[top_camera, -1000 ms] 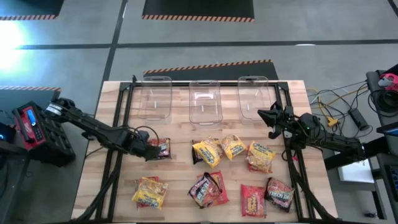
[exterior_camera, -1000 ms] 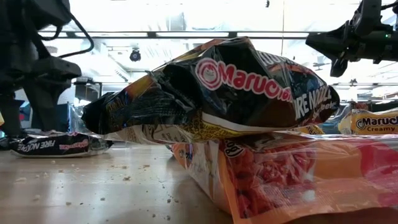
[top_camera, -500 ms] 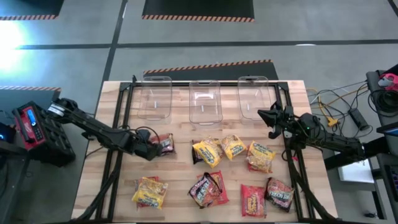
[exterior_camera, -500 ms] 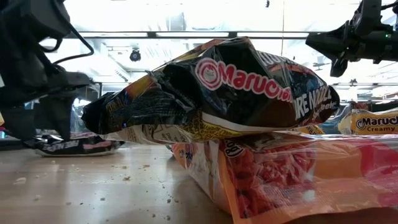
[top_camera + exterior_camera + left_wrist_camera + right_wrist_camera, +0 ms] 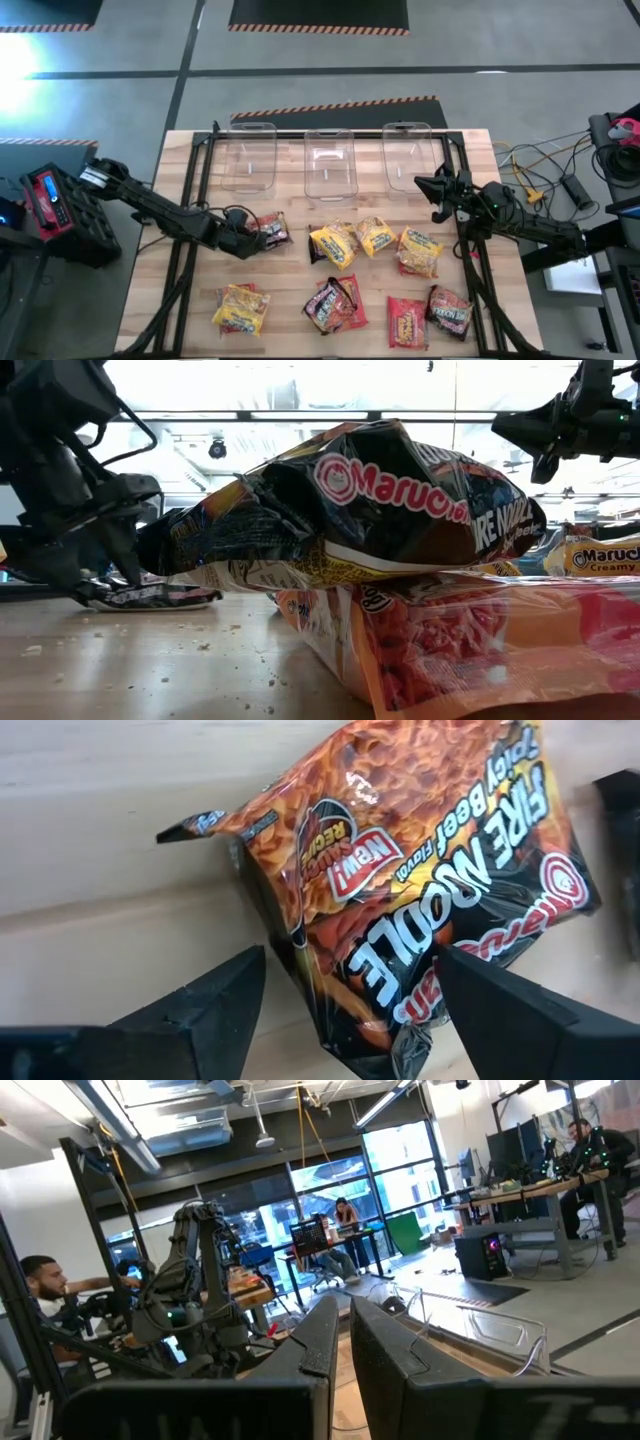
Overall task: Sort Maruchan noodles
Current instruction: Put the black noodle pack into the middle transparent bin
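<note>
maruchan noodles are what we are sorting, and our left pincer (image 5: 252, 240) is low on the worktop (image 5: 150, 300) with its fingers (image 5: 210, 995) spread wide either side of the dark fire noodle packet (image 5: 420, 910). in the left wrist view the packet lies flat on the wood between the two fingers, which do not press it, so we judge the fingers are set wide to straddle the crinkly wrapper before closing. from above, that packet (image 5: 272, 230) sits left of the main group, below the left clear bin (image 5: 250, 155).

outward from there, the other packets lie loose across the near half of the worktop: a yellow one (image 5: 240, 308) at front left, a yellow row (image 5: 375, 240) in the middle, and red and dark ones (image 5: 408, 322) nearer the front. the middle bin (image 5: 330, 160) and right bin (image 5: 408, 150) stand along the back edge, none holding a packet, so the sort looks barely begun.

our right pincer (image 5: 424, 184) waits raised near the right bin, fingers shut on nothing, presumably kept out of the way.
</note>
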Robot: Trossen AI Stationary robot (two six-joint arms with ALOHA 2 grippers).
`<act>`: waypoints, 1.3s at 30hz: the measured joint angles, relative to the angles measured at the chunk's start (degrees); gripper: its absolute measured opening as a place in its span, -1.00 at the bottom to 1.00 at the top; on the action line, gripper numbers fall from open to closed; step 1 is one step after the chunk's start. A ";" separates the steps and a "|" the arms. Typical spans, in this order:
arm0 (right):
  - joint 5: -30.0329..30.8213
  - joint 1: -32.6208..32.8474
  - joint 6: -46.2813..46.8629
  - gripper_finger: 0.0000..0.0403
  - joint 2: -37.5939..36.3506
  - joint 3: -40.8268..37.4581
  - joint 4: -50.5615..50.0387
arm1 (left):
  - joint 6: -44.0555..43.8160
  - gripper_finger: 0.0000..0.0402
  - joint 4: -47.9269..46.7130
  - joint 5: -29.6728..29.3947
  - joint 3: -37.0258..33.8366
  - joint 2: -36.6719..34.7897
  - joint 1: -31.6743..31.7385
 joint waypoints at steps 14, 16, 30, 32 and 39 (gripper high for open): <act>0.00 0.00 0.00 -0.89 0.00 0.00 0.00 | -0.27 0.08 3.97 -5.49 -1.91 0.82 0.00; 0.00 0.00 0.00 -0.89 0.00 0.02 0.00 | -0.27 0.03 4.04 -5.43 -1.91 0.64 -0.01; 0.01 0.00 0.00 -0.89 0.00 0.01 0.00 | 3.60 -0.42 3.58 -1.43 -2.19 -4.75 -0.11; -0.01 0.00 0.00 -0.89 0.00 0.01 0.00 | 4.44 -0.46 3.50 -1.19 -2.21 -5.76 -0.15; 0.01 0.00 0.00 -0.89 0.00 -0.01 0.00 | 5.95 -0.60 3.46 -0.42 -2.21 -8.06 -0.20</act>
